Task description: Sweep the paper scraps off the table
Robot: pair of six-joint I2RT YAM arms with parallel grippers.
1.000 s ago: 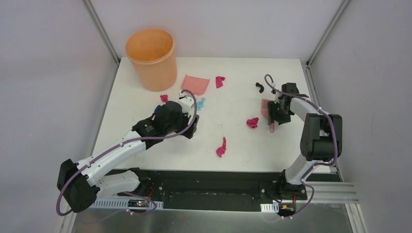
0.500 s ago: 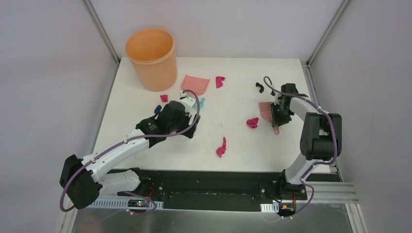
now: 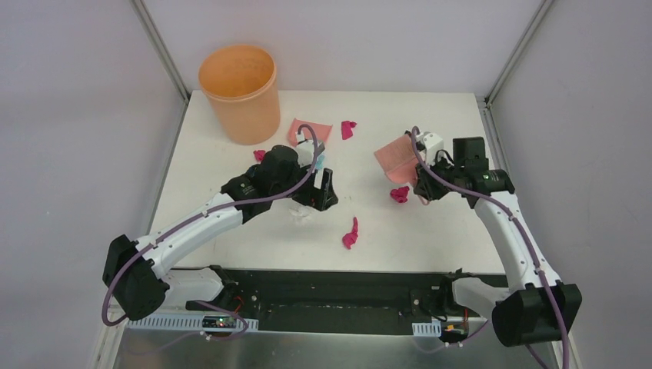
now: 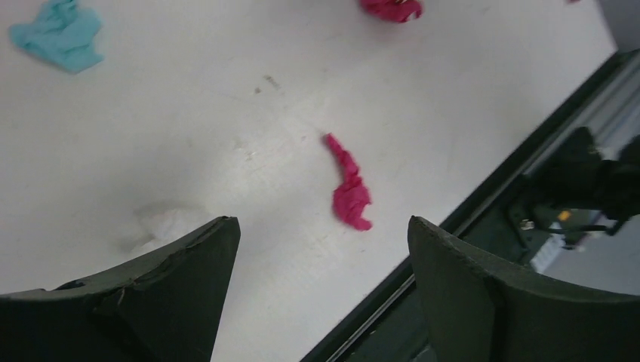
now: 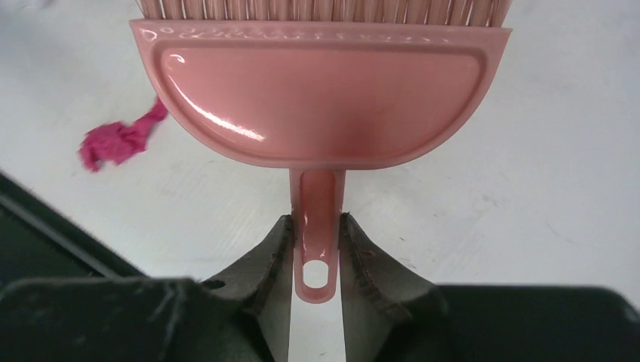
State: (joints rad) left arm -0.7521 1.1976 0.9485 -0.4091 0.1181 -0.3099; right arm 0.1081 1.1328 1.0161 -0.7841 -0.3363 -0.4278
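Note:
My right gripper is shut on the handle of the salmon-pink hand brush, which it holds above the table, bristles pointing away. From above, the brush hangs just over a magenta scrap, with the right gripper to the right of it. More magenta paper scraps lie near the front, at the back and by the bucket. My left gripper hovers open and empty, with the front magenta scrap ahead of its fingers and a light blue scrap further off.
An orange bucket stands at the back left corner. The salmon-pink dustpan lies behind the left arm, partly covered by it. A small white wad rests by the left finger. The table's black front edge runs well in front of the left gripper.
The right gripper closed on the brush handle, lifted the brush and swung it left as the arm stretched out. The left gripper moved right toward the table's middle and opened wider.

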